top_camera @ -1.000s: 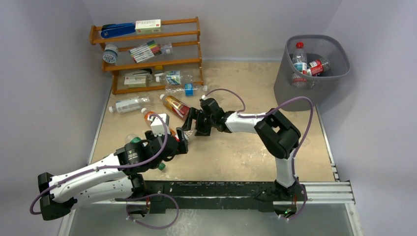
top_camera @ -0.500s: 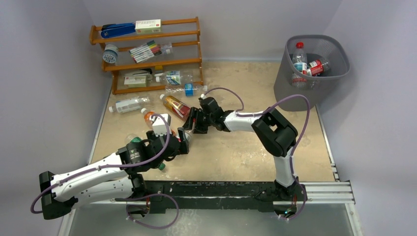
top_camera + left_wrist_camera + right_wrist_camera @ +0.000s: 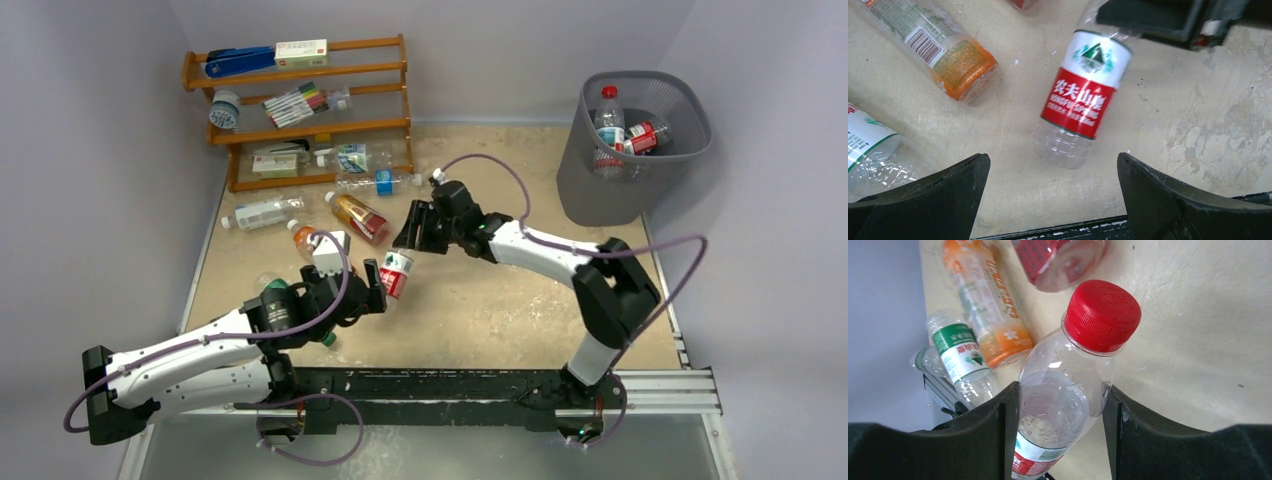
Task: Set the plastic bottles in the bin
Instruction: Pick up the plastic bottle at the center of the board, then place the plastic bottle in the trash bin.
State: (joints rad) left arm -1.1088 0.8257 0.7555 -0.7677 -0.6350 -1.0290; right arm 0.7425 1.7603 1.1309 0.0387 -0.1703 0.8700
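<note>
My right gripper [image 3: 413, 240] is shut on a clear plastic bottle [image 3: 397, 272] with a red cap and a red-and-white label. In the right wrist view its fingers press the bottle [image 3: 1068, 385] just below the cap. My left gripper [image 3: 372, 292] stands wide open close in front of it, holding nothing. In the left wrist view the bottle [image 3: 1087, 95] hangs tilted over the table, past my left gripper [image 3: 1052, 160]. The grey mesh bin [image 3: 590, 180] stands at the far right with two bottles [image 3: 610, 125] inside. More bottles lie on the table: a clear one [image 3: 262, 213], an amber one [image 3: 358, 217] and an orange one [image 3: 305, 240].
A brown wooden rack [image 3: 300, 110] at the back left holds markers, boxes and a blue stapler. Two clear bottles [image 3: 355, 158] lie at its foot. A green-capped bottle [image 3: 327, 340] lies under my left arm. Grey walls enclose the table on three sides.
My right gripper closed on the red-capped bottle and drew it back and to the right, away from my left gripper. The right arm's elbow swung right. The left gripper stayed open.
</note>
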